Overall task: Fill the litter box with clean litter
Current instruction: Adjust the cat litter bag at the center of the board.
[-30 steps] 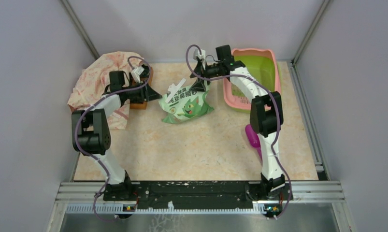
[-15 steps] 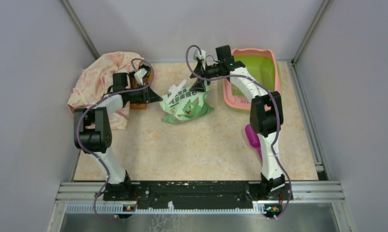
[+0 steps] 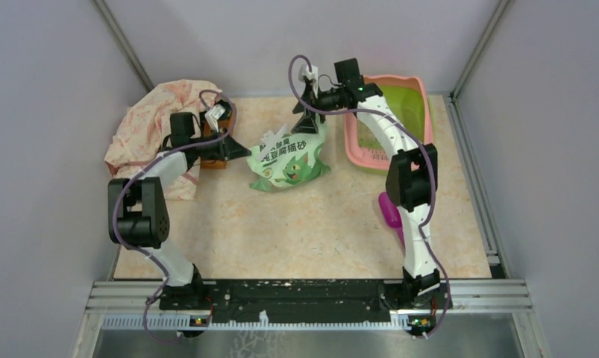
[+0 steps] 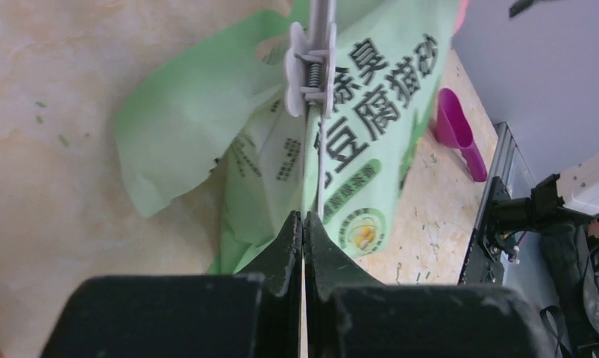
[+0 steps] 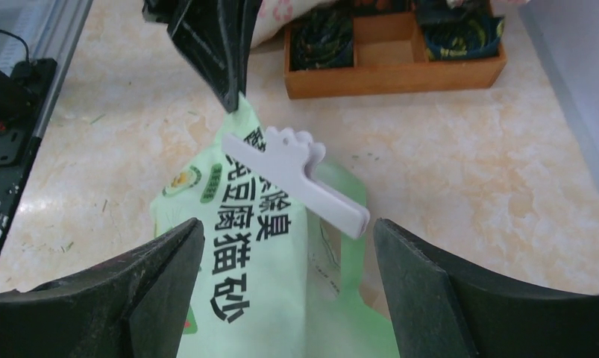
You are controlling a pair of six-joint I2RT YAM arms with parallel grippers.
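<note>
The light green printed bag (image 3: 287, 162) lies mid-table, its folded top held by a white clip (image 5: 300, 179). My left gripper (image 3: 242, 151) is shut, its tips pinching the bag's upper left corner (image 4: 303, 218). My right gripper (image 3: 309, 119) hovers open over the bag's top, and the clip and the printed face show between its wide fingers (image 5: 289, 224). The litter box (image 3: 427, 112), pink-rimmed with a lime-green basin, stands at the back right behind the right arm. The clean litter is hidden.
A purple scoop (image 3: 389, 210) lies right of the bag, beside the right arm. A brown wooden tray (image 5: 393, 74) and a floral cloth (image 3: 158, 123) sit at the back left. Grey walls close in the table on three sides.
My left gripper has closed on the bag's corner. The right gripper has lifted slightly, still open. The bag's top has stood up a little.
</note>
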